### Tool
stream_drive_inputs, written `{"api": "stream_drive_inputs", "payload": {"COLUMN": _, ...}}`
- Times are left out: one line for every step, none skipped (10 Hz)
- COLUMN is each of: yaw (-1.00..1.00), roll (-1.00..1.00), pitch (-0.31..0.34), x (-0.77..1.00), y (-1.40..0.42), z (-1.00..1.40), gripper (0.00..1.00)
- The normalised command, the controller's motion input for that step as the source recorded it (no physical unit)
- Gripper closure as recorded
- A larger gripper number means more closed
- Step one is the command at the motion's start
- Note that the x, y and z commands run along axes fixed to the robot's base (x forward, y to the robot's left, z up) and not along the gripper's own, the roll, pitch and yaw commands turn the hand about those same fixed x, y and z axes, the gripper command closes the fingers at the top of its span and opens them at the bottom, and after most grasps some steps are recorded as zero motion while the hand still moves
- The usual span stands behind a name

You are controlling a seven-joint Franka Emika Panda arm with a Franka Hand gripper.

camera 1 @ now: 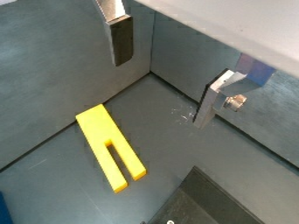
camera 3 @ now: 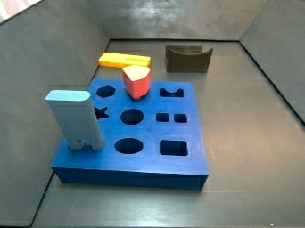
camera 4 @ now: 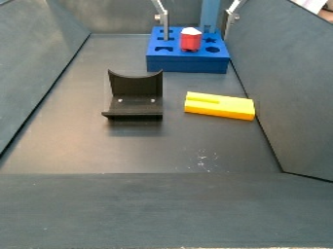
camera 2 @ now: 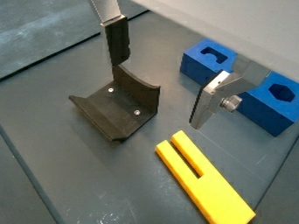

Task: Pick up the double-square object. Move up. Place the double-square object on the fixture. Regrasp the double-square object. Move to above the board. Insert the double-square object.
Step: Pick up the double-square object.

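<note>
The double-square object [camera 4: 219, 105] is a yellow block lying flat on the grey floor, between the fixture [camera 4: 132, 95] and the side wall. It also shows in both wrist views [camera 1: 111, 149] [camera 2: 205, 179] and in a side view [camera 3: 123, 61]. The dark fixture [camera 2: 117, 107] [camera 3: 187, 58] stands empty. The blue board [camera 3: 131, 134] [camera 4: 189, 58] [camera 2: 239, 79] lies beyond them. My gripper [camera 4: 198, 10] [camera 1: 167, 74] [camera 2: 162, 74] is open and empty, raised above the floor, with the block and the fixture below it. Nothing is between its fingers [camera 1: 122, 39].
A red peg [camera 3: 137, 82] [camera 4: 192, 41] and a tall light-blue block [camera 3: 75, 118] stand in the board. Grey walls [camera 4: 53, 68] enclose the floor on all sides.
</note>
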Motion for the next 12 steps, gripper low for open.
{"api": "stream_drive_inputs", "payload": {"yaw": -0.07, "roll": 0.00, "pitch": 0.000, "x": 0.00, "y": -0.03, "z": 0.00, "gripper": 0.00}}
{"api": "stream_drive_inputs", "payload": {"yaw": -0.92, "roll": -0.02, "pitch": -0.050, "x": 0.00, "y": -0.25, "z": -0.25, "gripper": 0.00}}
{"api": "stream_drive_inputs", "payload": {"yaw": -1.00, "roll": -0.01, "pitch": -0.044, "x": 0.00, "y": 0.00, "z": -0.46, "gripper": 0.00}}
{"api": "stream_drive_inputs", "payload": {"yaw": -1.00, "roll": 0.00, "pitch": -0.041, "x": 0.00, "y": 0.00, "z": -0.47, "gripper": 0.00}}
{"api": "stream_drive_inputs", "payload": {"yaw": -1.00, "roll": 0.00, "pitch": -0.044, "x": 0.00, "y": 0.00, "z": -0.47, "gripper": 0.00}}
{"api": "stream_drive_inputs", "payload": {"yaw": -1.00, "roll": 0.00, "pitch": -0.043, "x": 0.00, "y": 0.00, "z": -0.47, "gripper": 0.00}}
{"api": "stream_drive_inputs", "payload": {"yaw": -1.00, "roll": 0.00, "pitch": -0.040, "x": 0.00, "y": 0.00, "z": -0.47, "gripper": 0.00}}
{"api": "stream_drive_inputs", "payload": {"yaw": -1.00, "roll": 0.00, "pitch": -0.040, "x": 0.00, "y": 0.00, "z": -0.47, "gripper": 0.00}}
{"api": "stream_drive_inputs", "payload": {"yaw": -1.00, "roll": 0.00, "pitch": -0.040, "x": 0.00, "y": 0.00, "z": -0.47, "gripper": 0.00}}
{"api": "stream_drive_inputs", "payload": {"yaw": -1.00, "roll": -0.04, "pitch": -0.050, "x": 0.00, "y": -0.02, "z": -0.41, "gripper": 0.00}}
{"api": "stream_drive_inputs", "payload": {"yaw": -1.00, "roll": -0.06, "pitch": -0.103, "x": 0.00, "y": -0.03, "z": -0.44, "gripper": 0.00}}
{"api": "stream_drive_inputs", "payload": {"yaw": -1.00, "roll": -0.06, "pitch": -0.107, "x": 0.00, "y": -0.04, "z": -0.44, "gripper": 0.00}}
